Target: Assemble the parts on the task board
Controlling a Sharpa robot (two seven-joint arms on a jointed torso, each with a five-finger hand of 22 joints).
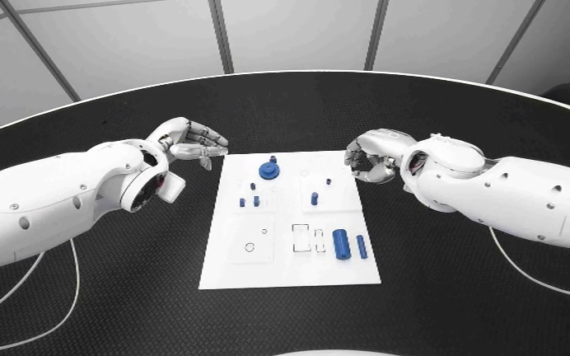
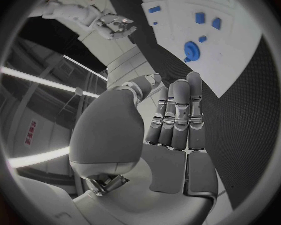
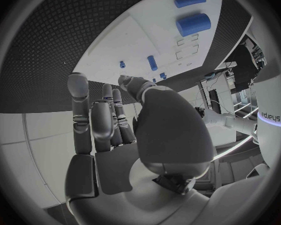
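The white task board (image 1: 273, 269) lies in the middle of the black table. A round blue part (image 1: 269, 170) stands near its far edge. Small blue pegs (image 1: 249, 202) and another peg (image 1: 314, 199) stand further in, and a thick blue cylinder (image 1: 341, 243) lies beside a thin blue bar (image 1: 361, 246) near the front right. My left hand (image 1: 190, 142) hovers off the board's far left corner, holding nothing. In the left wrist view its fingers (image 2: 178, 115) are stretched out. My right hand (image 1: 371, 158) hangs at the far right corner with nothing in it, its fingers (image 3: 100, 120) partly curled.
The black table (image 1: 119, 290) surrounds the board on all sides, and its curved far edge (image 1: 285, 73) runs behind both hands. White cables (image 1: 48, 290) trail from the arms near the front.
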